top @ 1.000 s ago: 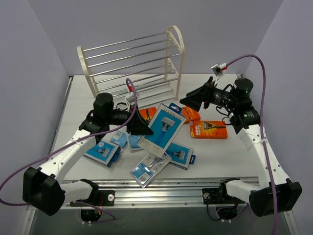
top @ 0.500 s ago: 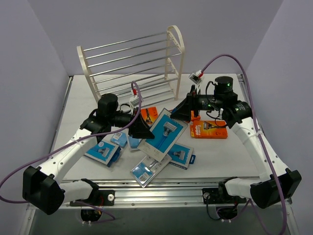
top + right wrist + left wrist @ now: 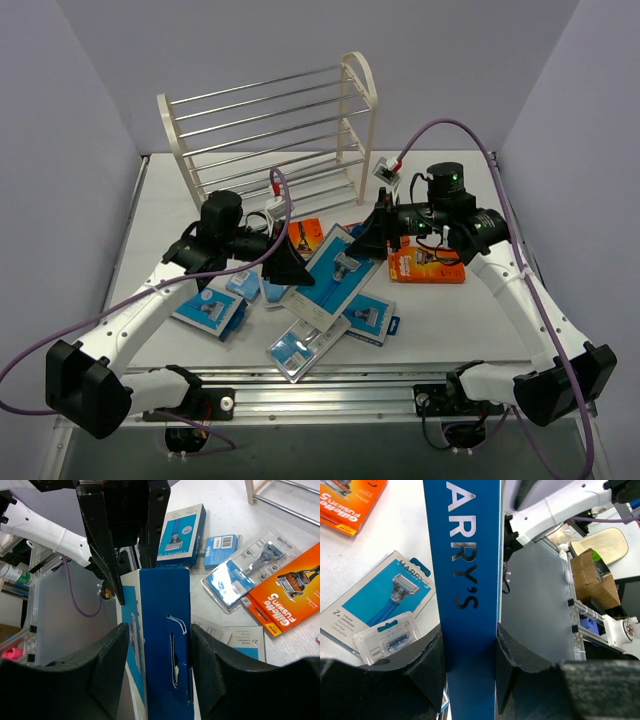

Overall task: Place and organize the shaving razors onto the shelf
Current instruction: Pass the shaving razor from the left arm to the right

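Observation:
My left gripper (image 3: 290,262) is shut on a long blue Harry's box (image 3: 333,265) and holds it tilted above the pile of packs. In the left wrist view the box (image 3: 465,580) is pinched between my left gripper's (image 3: 468,640) pads. My right gripper (image 3: 368,240) is open and straddles the box's far end. In the right wrist view the box end (image 3: 165,645) sits between my right gripper's (image 3: 159,635) pads, with a gap on the left side. The white shelf (image 3: 270,130) stands empty at the back.
An orange pack (image 3: 428,265) lies right of the box and another (image 3: 305,232) lies behind it. Blue boxes (image 3: 210,310) (image 3: 368,315) and a clear blister pack (image 3: 305,345) lie near the front. The right wrist view shows an orange pack (image 3: 287,592) and a blister pack (image 3: 250,567).
My right arm has swung left and down, and its open jaws now sit around the far end of the blue box. The left gripper has kept its hold and shifted slightly.

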Available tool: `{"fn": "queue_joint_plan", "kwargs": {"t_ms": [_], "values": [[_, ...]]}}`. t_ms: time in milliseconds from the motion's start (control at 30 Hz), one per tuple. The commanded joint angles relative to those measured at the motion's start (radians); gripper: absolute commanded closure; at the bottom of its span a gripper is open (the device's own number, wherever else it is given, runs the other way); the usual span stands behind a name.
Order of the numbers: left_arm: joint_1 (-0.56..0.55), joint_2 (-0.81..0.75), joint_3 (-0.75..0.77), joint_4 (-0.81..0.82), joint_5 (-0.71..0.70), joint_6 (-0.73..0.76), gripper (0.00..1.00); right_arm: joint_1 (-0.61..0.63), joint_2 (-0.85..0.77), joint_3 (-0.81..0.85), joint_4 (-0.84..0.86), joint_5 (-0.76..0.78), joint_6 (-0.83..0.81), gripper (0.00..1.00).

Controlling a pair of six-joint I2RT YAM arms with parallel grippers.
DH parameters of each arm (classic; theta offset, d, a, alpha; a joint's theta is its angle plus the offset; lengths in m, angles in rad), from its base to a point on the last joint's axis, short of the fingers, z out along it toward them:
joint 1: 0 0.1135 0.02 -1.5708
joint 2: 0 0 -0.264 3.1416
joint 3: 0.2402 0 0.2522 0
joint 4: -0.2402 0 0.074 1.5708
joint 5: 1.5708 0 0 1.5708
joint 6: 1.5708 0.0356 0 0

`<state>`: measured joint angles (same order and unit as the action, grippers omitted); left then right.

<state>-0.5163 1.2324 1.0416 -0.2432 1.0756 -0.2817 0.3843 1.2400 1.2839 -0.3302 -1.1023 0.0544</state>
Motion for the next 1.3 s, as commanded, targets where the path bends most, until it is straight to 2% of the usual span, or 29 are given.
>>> {"fn": "queue_joint_plan", "kwargs": {"t_ms": [0,33,167,267,367,600,900,1267], "values": [[-0.004,-0.027,0.054,0.010,0.026,0.032,0.98,0.028,0.006,0.005,-0.033,-0.045,-0.042,0.55],[-0.004,-0.027,0.055,0.005,0.023,0.035,0.98,0.030,0.007,0.003,-0.036,-0.045,-0.044,0.57],[-0.004,-0.028,0.063,-0.024,0.014,0.061,0.98,0.042,0.003,-0.005,-0.041,-0.053,-0.044,0.80],[-0.004,-0.031,0.077,-0.076,-0.026,0.101,0.98,0.045,0.003,-0.005,-0.049,-0.053,-0.071,0.93],[0.002,-0.040,0.086,-0.114,-0.083,0.131,0.98,0.047,-0.001,-0.003,-0.056,-0.057,-0.077,1.00],[0.047,-0.039,0.101,-0.159,-0.172,0.170,0.98,0.053,-0.028,-0.029,-0.040,-0.065,-0.065,1.00],[0.197,-0.014,0.098,-0.076,-0.108,0.090,0.98,0.097,-0.014,-0.075,-0.017,-0.054,-0.030,1.00],[0.292,0.027,0.081,0.050,-0.100,-0.045,0.98,0.203,0.016,-0.124,0.029,-0.018,0.012,1.00]]}}
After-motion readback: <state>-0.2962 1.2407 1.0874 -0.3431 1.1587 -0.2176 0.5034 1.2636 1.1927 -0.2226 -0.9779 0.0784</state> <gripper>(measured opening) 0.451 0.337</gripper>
